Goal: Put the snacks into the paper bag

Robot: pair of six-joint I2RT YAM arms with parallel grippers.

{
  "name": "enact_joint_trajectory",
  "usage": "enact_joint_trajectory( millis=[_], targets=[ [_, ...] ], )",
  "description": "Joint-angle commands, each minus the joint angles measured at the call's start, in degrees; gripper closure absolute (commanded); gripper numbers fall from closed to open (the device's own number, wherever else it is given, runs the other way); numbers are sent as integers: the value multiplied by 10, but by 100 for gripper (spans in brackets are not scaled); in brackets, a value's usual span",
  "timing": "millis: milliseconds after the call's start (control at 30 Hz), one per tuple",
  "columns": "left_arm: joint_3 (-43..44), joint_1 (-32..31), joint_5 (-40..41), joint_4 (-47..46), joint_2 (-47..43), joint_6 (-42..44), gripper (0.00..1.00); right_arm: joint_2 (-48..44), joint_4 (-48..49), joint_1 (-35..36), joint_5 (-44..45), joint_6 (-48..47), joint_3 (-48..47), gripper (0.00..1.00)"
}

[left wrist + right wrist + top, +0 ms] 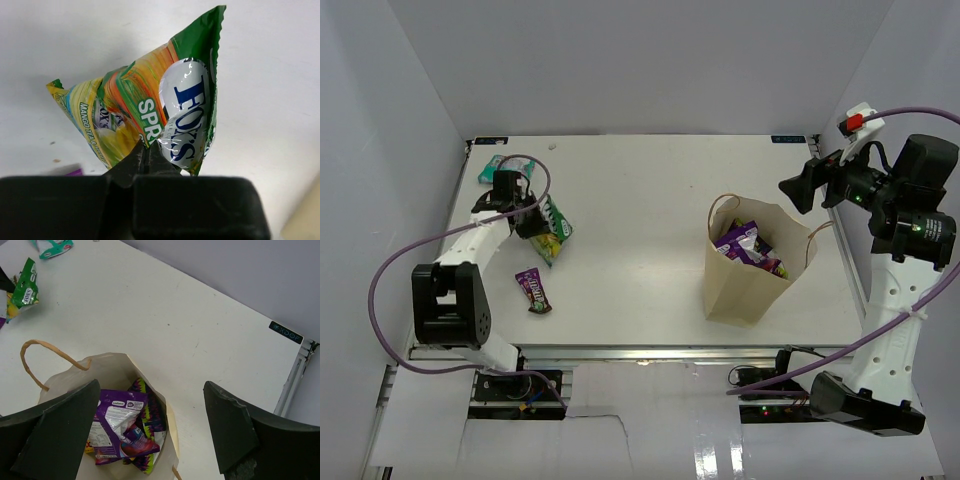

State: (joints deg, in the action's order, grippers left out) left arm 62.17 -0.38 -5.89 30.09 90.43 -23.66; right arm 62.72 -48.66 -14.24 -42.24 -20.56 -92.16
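while left jaws pinch the green-yellow bag [150, 110], right jaws spread, above the paper bag [112, 365]

A wide stretch of bare table [640, 200] lies open between the left-hand snacks and the paper bag [740, 290]. The bag's mouth gapes upward, passable from above. Its cord handles [31, 357] stand at the rims and purple packets [742, 243] fill its bottom. The right gripper [796, 190], jaws spread, hangs just beside the mouth's far right. A small purple bar [533, 290] and a teal-white bag [492, 168] flank the left gripper [532, 226], clamped on the green-yellow bag [554, 234]. Walls [400, 150] close three sides.
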Motion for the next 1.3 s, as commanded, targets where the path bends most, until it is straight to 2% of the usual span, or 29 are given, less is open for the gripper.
enact_joint_trajectory(
  millis=[0,67,267,300,367,400,500,600,833,1133,1233,1267],
  targets=[
    [22,-45,-101,-99,-110,6,100,-1,31,0,-16,29,-32,10],
    [35,-70,-150,-126,-129,-12,100,4,44,-1,-20,40,-38,10],
    [89,-204,-221,-248,-160,-84,100,2,85,-2,7,75,-46,10],
    [103,-242,-228,-272,-157,-89,100,-1,103,-2,35,82,-44,9],
    [156,-276,-230,-293,-142,-101,100,-12,125,-2,74,110,-34,7],
    [177,-303,-236,-296,-134,-104,100,-16,138,-3,125,123,-28,5],
    [256,-352,-236,-296,-98,-112,100,-23,158,-2,192,156,-14,6],
    [321,-393,-231,-318,-66,-114,100,-30,159,-3,203,162,1,7],
    [421,-462,-256,-334,24,-133,100,-46,171,-3,226,173,19,7],
    [437,-499,-270,-343,110,-155,99,-47,178,-3,272,181,10,7],
    [438,-503,-260,-321,118,-153,79,-47,178,-3,271,183,11,7],
    [440,-507,-250,-314,119,-152,63,-47,178,-3,270,184,11,7]
  ],
)
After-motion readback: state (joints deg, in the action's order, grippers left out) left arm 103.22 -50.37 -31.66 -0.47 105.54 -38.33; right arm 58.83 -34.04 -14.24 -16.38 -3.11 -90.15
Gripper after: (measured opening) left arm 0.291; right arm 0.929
